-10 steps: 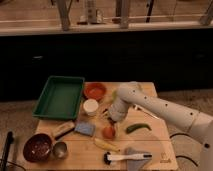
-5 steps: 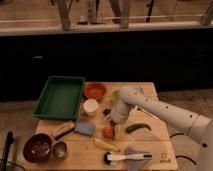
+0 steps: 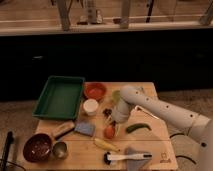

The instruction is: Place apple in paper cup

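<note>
The apple, small and red-orange, lies on the wooden table near the middle front. The white paper cup stands upright behind and to the left of it, in front of the orange bowl. My gripper hangs at the end of the white arm, pointing down, just above and slightly right of the apple. It hides part of the space between the apple and the dark grape bunch. I cannot tell whether it touches the apple.
A green tray sits at the back left. A translucent green cup stands behind the arm. A blue sponge, banana, green vegetable, white brush, metal cup and dark red bowl lie around the apple.
The arm has moved down, bringing the gripper lower over the apple. The apple and the cup have not moved.
</note>
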Controlling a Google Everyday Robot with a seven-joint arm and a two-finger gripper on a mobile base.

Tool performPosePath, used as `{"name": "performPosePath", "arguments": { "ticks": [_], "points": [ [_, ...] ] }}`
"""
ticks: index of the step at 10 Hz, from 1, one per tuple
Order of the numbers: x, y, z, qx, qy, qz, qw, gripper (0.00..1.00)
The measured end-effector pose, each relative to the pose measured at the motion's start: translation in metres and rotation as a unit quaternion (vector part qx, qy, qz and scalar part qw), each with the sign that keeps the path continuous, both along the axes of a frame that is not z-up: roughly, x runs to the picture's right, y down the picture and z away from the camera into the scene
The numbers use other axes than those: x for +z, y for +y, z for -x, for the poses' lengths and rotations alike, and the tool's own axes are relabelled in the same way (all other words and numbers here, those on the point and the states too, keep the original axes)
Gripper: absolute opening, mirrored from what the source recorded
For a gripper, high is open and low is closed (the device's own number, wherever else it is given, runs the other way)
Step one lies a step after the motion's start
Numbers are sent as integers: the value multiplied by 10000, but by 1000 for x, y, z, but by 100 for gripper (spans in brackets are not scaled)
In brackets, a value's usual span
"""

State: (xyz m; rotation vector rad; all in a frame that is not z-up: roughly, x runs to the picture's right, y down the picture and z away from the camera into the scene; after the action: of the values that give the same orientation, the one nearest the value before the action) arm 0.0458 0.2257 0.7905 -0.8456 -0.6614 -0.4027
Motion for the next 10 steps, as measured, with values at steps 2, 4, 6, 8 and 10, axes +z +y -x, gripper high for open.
{"name": "performPosePath", "arguments": {
  "ticks": [2, 4, 6, 8, 10],
  "points": [
    [-14, -16, 1, -101, 50, -128, 9999, 0],
    [-23, -28, 0, -160, 78, -237, 9996, 0],
    [-33, -43, -2, -223, 113, -381, 9990, 0],
    [-38, -53, -3, -257, 138, -482, 9984, 0],
    [-42, -60, -3, -287, 147, -559, 9979, 0]
  ]
}}
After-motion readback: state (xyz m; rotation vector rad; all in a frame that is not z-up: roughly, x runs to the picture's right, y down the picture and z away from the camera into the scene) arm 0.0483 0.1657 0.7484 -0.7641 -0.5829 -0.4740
